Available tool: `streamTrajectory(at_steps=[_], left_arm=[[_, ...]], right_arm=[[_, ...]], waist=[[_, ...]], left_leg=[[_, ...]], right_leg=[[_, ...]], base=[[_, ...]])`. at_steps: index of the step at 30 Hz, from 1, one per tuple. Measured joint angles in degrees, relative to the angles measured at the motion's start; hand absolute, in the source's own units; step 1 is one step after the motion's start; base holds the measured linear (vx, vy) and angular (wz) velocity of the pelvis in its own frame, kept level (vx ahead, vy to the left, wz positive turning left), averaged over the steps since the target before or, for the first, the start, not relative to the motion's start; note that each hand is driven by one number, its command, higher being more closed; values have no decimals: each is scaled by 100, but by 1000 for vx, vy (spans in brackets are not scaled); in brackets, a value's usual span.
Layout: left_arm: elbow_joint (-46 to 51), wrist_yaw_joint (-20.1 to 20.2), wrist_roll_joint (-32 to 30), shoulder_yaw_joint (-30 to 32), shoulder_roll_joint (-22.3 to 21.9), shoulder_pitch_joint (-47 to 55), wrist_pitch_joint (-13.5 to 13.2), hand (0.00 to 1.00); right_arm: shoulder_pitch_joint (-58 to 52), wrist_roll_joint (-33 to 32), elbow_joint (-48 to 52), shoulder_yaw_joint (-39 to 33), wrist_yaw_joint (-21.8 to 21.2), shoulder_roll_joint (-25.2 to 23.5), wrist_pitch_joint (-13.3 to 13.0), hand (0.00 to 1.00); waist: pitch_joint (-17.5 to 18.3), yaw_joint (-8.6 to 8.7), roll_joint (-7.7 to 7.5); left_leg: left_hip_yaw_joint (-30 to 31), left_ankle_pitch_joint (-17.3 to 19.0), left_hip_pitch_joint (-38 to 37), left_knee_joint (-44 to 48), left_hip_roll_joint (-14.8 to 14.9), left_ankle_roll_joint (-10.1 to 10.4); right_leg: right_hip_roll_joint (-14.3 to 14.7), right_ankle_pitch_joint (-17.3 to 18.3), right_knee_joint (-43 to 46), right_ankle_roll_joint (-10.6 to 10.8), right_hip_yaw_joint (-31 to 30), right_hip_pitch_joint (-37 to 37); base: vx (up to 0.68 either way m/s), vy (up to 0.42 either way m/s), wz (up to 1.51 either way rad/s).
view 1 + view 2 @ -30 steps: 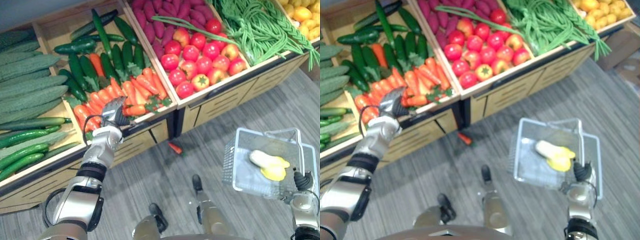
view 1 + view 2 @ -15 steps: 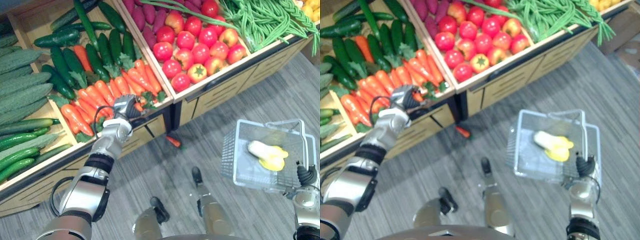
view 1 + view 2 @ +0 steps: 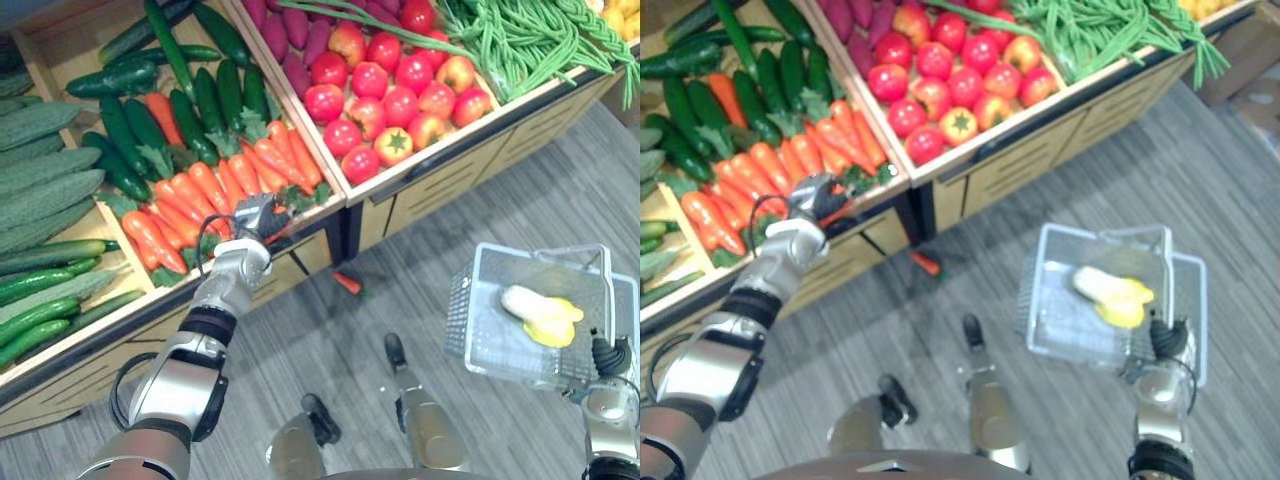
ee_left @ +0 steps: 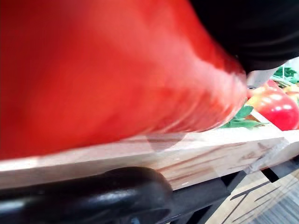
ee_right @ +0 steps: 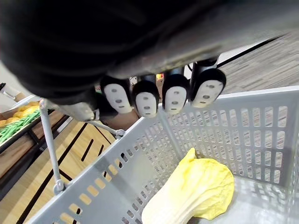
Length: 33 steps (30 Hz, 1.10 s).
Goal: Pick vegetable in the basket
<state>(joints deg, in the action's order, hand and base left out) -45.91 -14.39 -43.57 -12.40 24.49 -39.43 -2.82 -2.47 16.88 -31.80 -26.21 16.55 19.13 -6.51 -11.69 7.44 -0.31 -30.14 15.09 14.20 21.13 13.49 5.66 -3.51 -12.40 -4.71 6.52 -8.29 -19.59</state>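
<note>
**L hand [image 3: 252, 218] w/ carrot [image 4: 107, 70]**
Seems clamped on it, just by the bin [image 4: 196, 156] front rim; view too close to be sure. R hand [image 3: 603, 357] curled round basket [image 3: 470, 320] handle; cabbage [image 3: 530, 308] inside, below it.

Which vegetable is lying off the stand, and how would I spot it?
Find the wooden stand's carrot crate, by the robot's left hand. On the grey floor below that crate's front corner lies a small orange-red vegetable, probably a carrot. Unlike the rest, it lies alone, outside any crate.
</note>
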Motion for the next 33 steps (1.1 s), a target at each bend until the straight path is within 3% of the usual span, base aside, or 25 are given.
streamTrajectory(at_steps=[9,14,15,18,24,33], left_arm=[[564,-51,-49,444,186,67,146,100],[1196,-70,-78,422,710,185,63,100],[1559,-83,-229,383,940,287,-5,100],[1888,-86,-279,344,1085,504,-191,100],[2677,-35,-282,-90,1491,959,-659,100],[2955,195,-233,-871,1632,1278,-1259,100]], right_arm=[[7,3,-85,-12,-1,-2,1,100],[181,12,-270,-29,-1,11,2,100],[258,65,-293,-32,-3,42,2,100],[299,134,-338,-29,-61,184,3,100],[508,401,-531,88,-123,1146,4,100],[913,579,-629,1379,-599,1984,-267,100]], waist=[[3,0,15],[7,-12,21],[9,-13,22],[20,-27,40],[44,-58,41],[415,-28,41]], left_leg=[[235,-39,-164,-57,-108,-52],[285,-65,-353,-116,-220,-67],[295,-66,-360,-113,-256,-74],[303,-62,-458,-130,-291,-84],[250,-57,-627,-182,-384,-108],[-102,137,-1035,-59,-271,-96]], right_leg=[[-94,-1,-97,1,191,331],[-131,0,-123,1,225,523],[-154,0,-124,0,228,535],[-178,3,-130,-2,223,623],[-244,57,-133,-75,176,730],[-102,47,-133,-61,-232,911]], base=[[-43,-58,13],[-31,-40,5],[-48,-40,5],[-45,-29,1],[-52,-23,-4],[-23,-30,-25]])
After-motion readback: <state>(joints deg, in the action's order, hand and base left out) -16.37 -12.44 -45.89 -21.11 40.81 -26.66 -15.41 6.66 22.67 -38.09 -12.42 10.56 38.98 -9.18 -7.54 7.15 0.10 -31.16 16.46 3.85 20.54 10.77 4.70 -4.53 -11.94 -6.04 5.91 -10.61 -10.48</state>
